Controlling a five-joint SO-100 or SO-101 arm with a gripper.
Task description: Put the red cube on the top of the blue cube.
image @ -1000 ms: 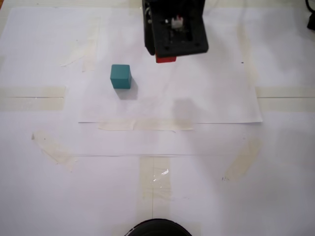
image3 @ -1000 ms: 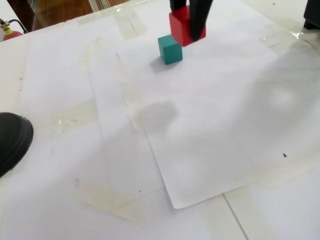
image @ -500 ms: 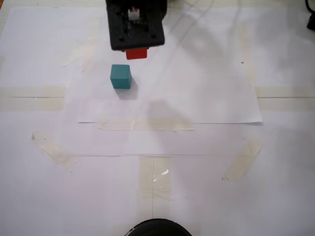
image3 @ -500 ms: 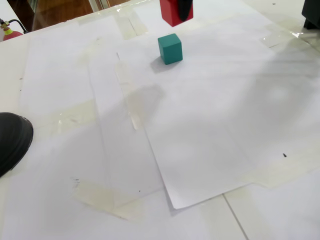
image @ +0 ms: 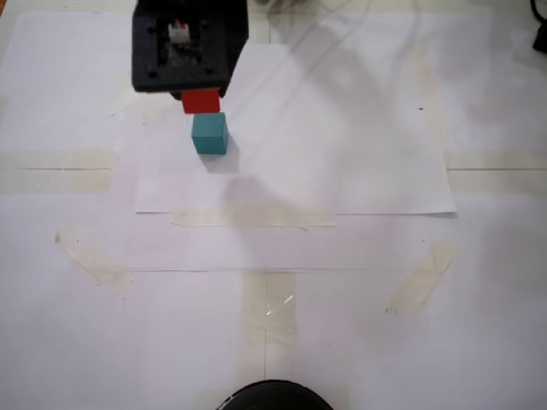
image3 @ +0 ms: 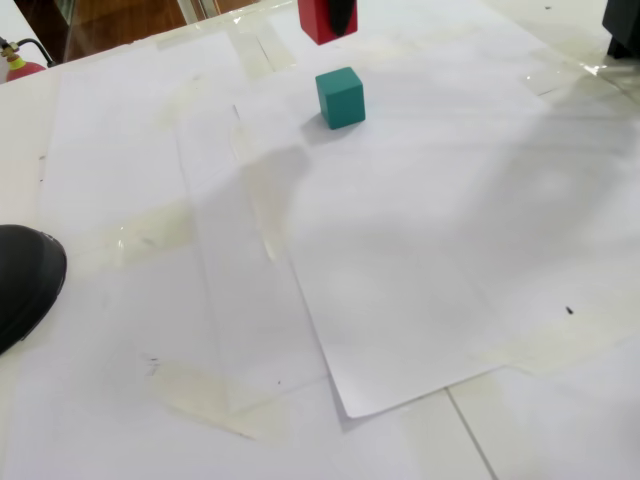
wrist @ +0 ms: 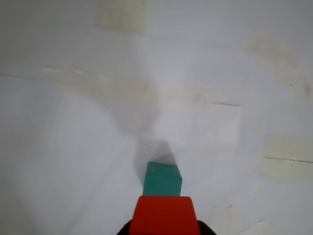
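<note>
White paper sheets, fixed with strips of pale tape, cover the table in all the views we have. At the far left of a fixed view we see a dark rounded object on the table edge, well apart from the cubes; in the other fixed view a similar dark curve sits at the bottom edge. We cannot tell what it is.

In the other fixed view, the black gripper hangs at the upper left, its body hiding most of what it carries. Only a small part of the red cube shows below it. We read the jaws as pinching the red cube, with a dark finger lying across its face in a fixed view.

Just under it stands the blue cube, flat on the paper with its shadow to the right. In a fixed view the red cube is lifted clear of the blue cube, slightly to the left and not touching. The wrist view shows the red cube close at the bottom edge, with the blue cube just beyond it. Nothing else lies between them.
</note>
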